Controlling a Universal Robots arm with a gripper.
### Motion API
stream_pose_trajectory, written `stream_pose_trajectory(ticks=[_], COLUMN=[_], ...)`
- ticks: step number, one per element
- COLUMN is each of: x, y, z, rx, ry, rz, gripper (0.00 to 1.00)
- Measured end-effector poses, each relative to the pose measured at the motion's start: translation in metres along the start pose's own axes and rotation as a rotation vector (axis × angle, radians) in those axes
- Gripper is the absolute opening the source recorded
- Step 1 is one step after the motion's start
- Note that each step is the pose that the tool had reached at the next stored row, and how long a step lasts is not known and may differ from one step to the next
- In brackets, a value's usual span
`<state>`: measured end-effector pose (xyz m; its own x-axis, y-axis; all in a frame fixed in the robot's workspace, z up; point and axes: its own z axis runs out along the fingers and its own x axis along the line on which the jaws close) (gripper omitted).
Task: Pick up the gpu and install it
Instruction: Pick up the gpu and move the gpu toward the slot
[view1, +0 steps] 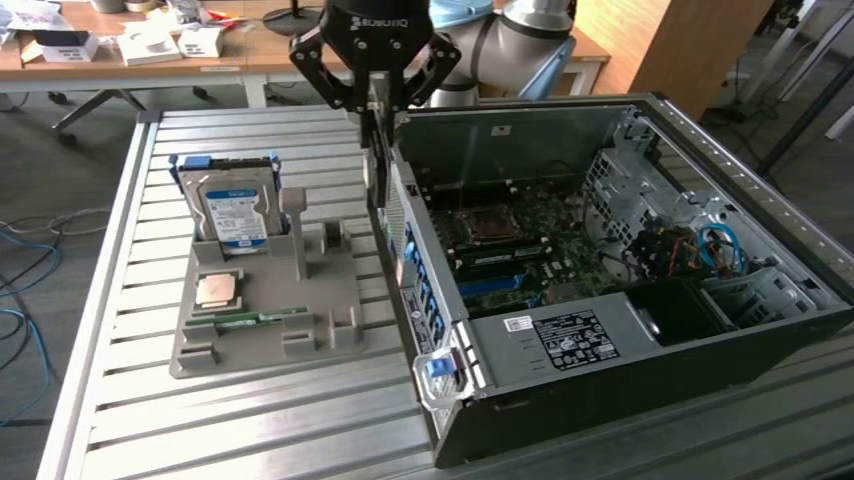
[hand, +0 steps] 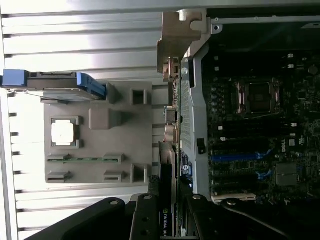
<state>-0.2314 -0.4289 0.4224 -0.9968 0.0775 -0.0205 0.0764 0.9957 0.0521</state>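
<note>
While the claw, partly closed, clamps the gpu edge-on, the card's label reads NVIDIA.

Open computer case: the way down to the motherboard is clear from above, hemmed by the metal drive cage at the far end, loose blue and red cables toward the exterior view's right, and a labelled cover plate at the near end. The case wall on the exterior view's left stands tall, with only a narrow strip of worktop between it and the grey tray. The gripper and edge-on gpu hang over that strip, close by the wall. On the tray, the upright hard drive and a grey post block low passes; bare slats lie open at the tray's near side.
</note>
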Motion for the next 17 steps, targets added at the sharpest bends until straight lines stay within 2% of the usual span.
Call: stream_pose_trajectory(ticks=[17], x=[-0.076], y=[0.0058], z=[0.0018], rx=[-0.0021], ry=[0.0069], rz=[0.0], gripper=[0.26])
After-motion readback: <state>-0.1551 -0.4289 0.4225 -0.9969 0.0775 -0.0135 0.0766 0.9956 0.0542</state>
